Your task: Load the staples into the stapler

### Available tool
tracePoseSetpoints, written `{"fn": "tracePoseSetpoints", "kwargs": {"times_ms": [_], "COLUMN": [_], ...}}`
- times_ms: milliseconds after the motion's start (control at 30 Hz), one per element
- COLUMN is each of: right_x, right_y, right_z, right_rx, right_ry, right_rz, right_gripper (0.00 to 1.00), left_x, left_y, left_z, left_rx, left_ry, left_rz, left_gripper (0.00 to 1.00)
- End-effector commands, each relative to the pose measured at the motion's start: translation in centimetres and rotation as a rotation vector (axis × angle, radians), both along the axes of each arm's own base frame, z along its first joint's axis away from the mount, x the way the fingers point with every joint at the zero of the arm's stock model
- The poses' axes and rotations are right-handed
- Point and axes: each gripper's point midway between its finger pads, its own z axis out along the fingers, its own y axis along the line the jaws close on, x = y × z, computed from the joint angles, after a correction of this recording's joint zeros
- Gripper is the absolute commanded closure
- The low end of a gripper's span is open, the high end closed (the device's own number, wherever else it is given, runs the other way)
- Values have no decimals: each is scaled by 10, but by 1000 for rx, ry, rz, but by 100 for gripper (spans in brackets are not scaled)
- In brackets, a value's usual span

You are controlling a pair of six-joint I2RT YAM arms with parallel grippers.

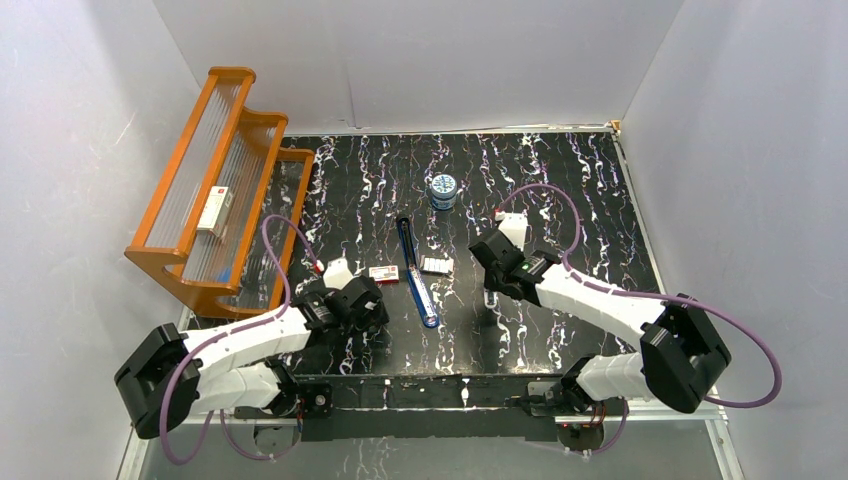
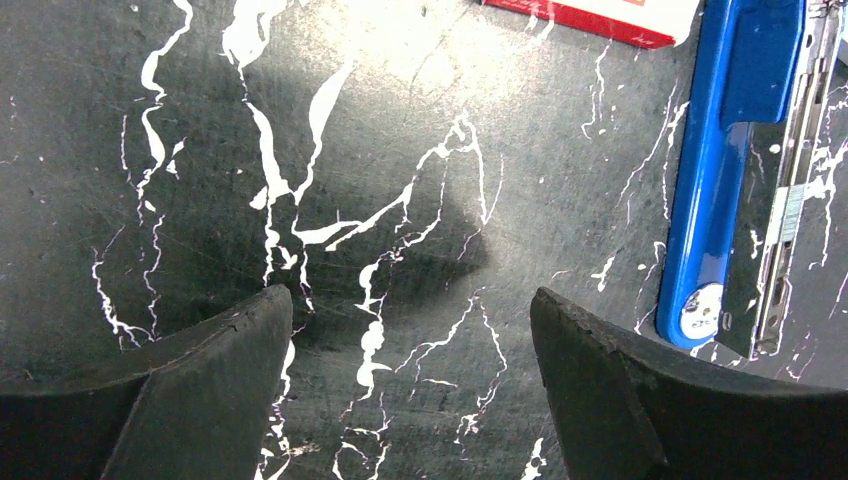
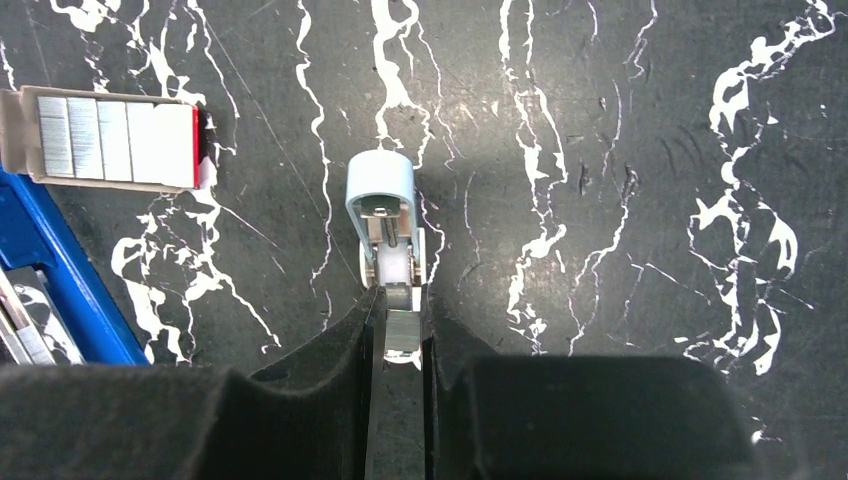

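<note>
The blue stapler (image 1: pixel 415 272) lies opened out flat at the table's middle, metal rail showing. It also shows in the left wrist view (image 2: pixel 725 170) and the right wrist view (image 3: pixel 50 275). The red-and-white staple box (image 1: pixel 384 274) lies just left of it, and its edge shows in the left wrist view (image 2: pixel 600 15). The pale inner tray of silvery staples (image 1: pixel 436 265) lies just right of the stapler, also in the right wrist view (image 3: pixel 110 140). My left gripper (image 2: pixel 410 330) is open and empty, low over the table left of the stapler's near end. My right gripper (image 3: pixel 398 320) is shut on a small white and light-blue tool (image 3: pixel 385 210).
An orange rack (image 1: pixel 215 190) stands at the far left with a longer white box with a red mark (image 1: pixel 213 210) on it. A round blue-and-white tin (image 1: pixel 443 190) sits behind the stapler. White walls enclose the black marbled table (image 1: pixel 560 180).
</note>
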Motion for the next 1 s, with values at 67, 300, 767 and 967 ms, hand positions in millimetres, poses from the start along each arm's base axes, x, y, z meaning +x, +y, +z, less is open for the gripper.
{"fn": "tracePoseSetpoints", "kwargs": {"times_ms": [67,300,767,967], "right_x": [6,3,2,2], "right_y": [6,7,14,13], "right_z": [3,-4,-12,-16], "right_rx": [42,39,37,20], "right_ry": [-50,-37,-26,-19], "right_rz": [16,30,68,72], "right_gripper": [76,76,76,76], "left_x": [6,6,6,10], "left_y": [-4,-4,-6,-8], "left_z": [5,4,3,11], "left_rx": [0,3,4,1], "left_ry": [-9,-5,3,-22], "left_rz": [4,3,1,-16], "left_gripper": [15,15,15,16]}}
